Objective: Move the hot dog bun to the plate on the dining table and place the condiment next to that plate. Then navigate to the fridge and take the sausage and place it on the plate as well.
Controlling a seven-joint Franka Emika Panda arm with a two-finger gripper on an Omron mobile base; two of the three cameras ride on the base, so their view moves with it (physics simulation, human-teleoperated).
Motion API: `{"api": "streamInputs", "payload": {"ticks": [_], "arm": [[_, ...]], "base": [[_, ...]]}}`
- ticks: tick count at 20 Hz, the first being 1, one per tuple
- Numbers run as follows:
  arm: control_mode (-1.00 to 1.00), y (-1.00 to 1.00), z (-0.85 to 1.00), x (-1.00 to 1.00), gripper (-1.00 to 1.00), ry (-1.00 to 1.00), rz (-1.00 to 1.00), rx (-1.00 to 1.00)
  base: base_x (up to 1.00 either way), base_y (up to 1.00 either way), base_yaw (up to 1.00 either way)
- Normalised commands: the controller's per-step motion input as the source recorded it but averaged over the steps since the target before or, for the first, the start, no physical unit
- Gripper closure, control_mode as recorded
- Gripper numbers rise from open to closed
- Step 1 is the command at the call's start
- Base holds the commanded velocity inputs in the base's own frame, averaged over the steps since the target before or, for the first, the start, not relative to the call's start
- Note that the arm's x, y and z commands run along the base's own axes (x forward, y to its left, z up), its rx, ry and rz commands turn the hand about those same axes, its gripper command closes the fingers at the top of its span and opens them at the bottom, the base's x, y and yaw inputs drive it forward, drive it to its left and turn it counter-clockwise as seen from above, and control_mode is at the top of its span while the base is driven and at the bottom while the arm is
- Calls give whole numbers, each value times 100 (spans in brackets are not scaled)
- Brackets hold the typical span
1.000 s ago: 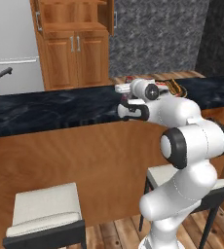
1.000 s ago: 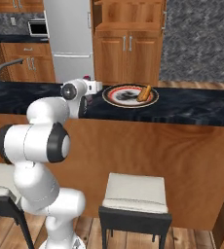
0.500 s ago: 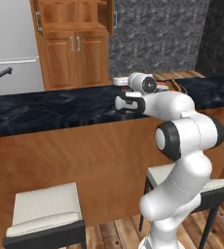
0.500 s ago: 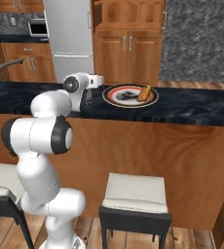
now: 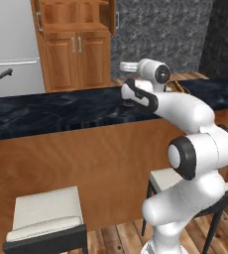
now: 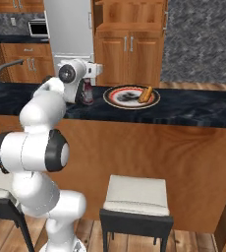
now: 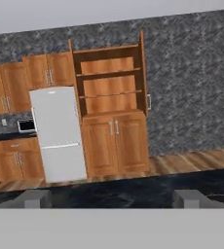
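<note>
Left base view — I've got the arm raised over the bench (image 5: 61, 111). Right base view — the condiment (image 6: 87, 92) stands just left of the plate (image 6: 116, 101), the hot dog bun (image 6: 145, 94) on it. Hand view: end effector (image 7: 113, 198) spread wide, facing the fridge (image 7: 58, 133).

The condiment (image 6: 88, 92) is standing just beside the plate (image 6: 131, 97) on the bench (image 6: 193, 109), crowding that stretch; bench top right of the plate is lying bare, giving passage.
</note>
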Motion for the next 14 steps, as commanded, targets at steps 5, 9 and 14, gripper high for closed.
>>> {"api": "streamInputs", "payload": {"ticks": [5,9,14], "arm": [[-100,-32,86,-100,-100,30,0,8],[-100,-30,28,-100,-100,51,0,0],[-100,-20,-23,-99,-100,51,0,-8]], "base": [[0,0,0],[0,0,0],[0,0,0]]}}
